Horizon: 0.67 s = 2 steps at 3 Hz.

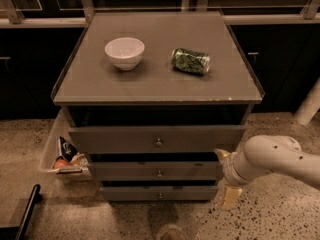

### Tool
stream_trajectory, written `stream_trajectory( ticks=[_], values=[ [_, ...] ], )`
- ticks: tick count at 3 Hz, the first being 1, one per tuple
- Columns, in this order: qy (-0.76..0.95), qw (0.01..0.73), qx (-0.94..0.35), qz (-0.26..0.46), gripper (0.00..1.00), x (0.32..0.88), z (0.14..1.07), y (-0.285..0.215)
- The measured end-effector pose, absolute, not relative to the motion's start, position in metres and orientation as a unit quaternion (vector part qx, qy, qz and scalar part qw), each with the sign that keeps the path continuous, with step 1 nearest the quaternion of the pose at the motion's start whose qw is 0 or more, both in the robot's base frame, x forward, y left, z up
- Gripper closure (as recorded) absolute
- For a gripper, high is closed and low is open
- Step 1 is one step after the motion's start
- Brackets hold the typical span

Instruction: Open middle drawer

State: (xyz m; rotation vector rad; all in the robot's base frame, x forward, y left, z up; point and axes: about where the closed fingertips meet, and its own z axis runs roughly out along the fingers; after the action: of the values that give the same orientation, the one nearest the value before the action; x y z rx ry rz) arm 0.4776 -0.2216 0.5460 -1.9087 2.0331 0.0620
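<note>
The middle drawer [150, 172] is the second of three grey-brown fronts, with a small round knob [159, 173] at its centre. It stands out a little less than the top drawer [125, 140] above it and more than the bottom drawer [145, 194]. My gripper [226, 176] is at the right end of the middle drawer front, low beside the cabinet. Its fingers are spread, one fingertip [220, 154] above and one [231, 197] below. It holds nothing. The white arm [280, 159] comes in from the right.
A white bowl [124, 52] and a green can [190, 61] lying on its side rest on the cabinet top [155, 86]. A bin with snack packs [65, 159] sits on the floor at the left. A black bar [27, 211] is at the lower left, a white post [310, 104] at the right.
</note>
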Motion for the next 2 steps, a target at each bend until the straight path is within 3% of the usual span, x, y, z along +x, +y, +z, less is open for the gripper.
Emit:
stream_trajectory(
  ticks=[2],
  values=[
    [0.658,0.235,-0.716,0.003,0.00,0.494,0.509,-0.221]
  ],
)
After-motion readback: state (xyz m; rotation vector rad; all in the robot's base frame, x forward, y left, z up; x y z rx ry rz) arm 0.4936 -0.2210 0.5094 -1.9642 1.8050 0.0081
